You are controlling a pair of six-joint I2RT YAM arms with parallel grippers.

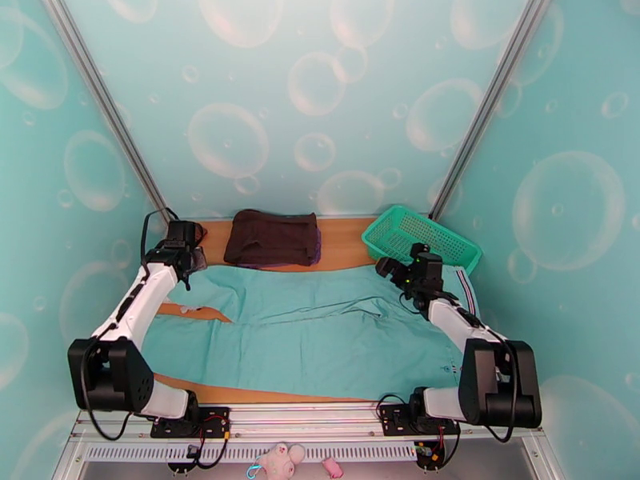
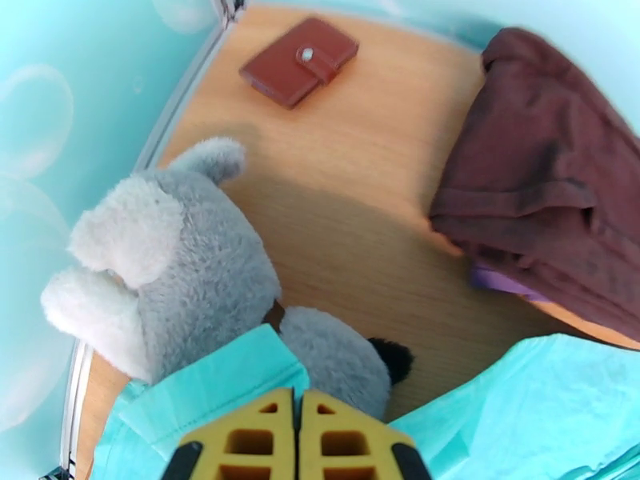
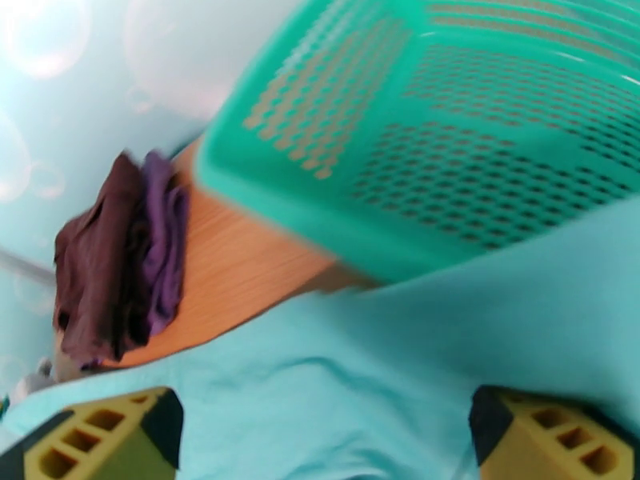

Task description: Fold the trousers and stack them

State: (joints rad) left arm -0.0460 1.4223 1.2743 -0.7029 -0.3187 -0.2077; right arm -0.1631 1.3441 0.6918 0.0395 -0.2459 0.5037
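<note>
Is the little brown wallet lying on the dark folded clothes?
No, the wallet lies on bare table, apart from the dark clothes.

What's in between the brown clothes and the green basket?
Just bare wooden table; nothing sits between the brown clothes and the green basket, as the top view shows.

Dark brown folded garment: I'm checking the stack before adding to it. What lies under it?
A purple cloth peeks out beneath the dark brown folded garment, on the wooden table. How far it runs underneath, or whether anything else lies there, is covered.
</note>
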